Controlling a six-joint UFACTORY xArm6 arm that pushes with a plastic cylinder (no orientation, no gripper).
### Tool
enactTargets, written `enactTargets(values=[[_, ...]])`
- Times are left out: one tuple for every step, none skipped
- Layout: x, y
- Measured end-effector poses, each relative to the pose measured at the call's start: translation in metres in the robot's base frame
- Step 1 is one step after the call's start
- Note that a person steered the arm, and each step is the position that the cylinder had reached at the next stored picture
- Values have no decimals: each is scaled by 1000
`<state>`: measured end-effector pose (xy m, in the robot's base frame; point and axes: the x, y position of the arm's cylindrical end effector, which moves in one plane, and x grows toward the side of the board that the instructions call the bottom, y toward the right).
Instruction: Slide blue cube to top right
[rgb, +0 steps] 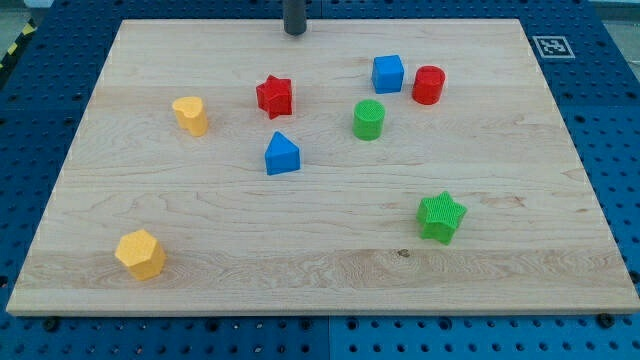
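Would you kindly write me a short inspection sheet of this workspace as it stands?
Surface: wooden board on a blue pegboard table.
Job's things: blue cube in the upper middle, beside the red cylinder.
Clutter: red star, green cylinder, blue house-shaped block, green star, two yellow blocks.
Claw: none; my tip at the top edge, left of the blue cube, touching nothing.
Cables: nothing seen.
Surroundings: marker tag.

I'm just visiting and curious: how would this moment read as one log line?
task: slide blue cube to top right | my tip: top edge, up-left of it, apart | red cylinder: beside cube's right | status: untouched
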<state>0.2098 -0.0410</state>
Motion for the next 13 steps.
enactTargets(values=[[0, 0], [0, 0], [8, 1], [56, 10], [90, 33], [91, 33], [92, 45], [92, 73], [113, 83], [133, 92], [108, 110], [78, 110], [79, 123]])
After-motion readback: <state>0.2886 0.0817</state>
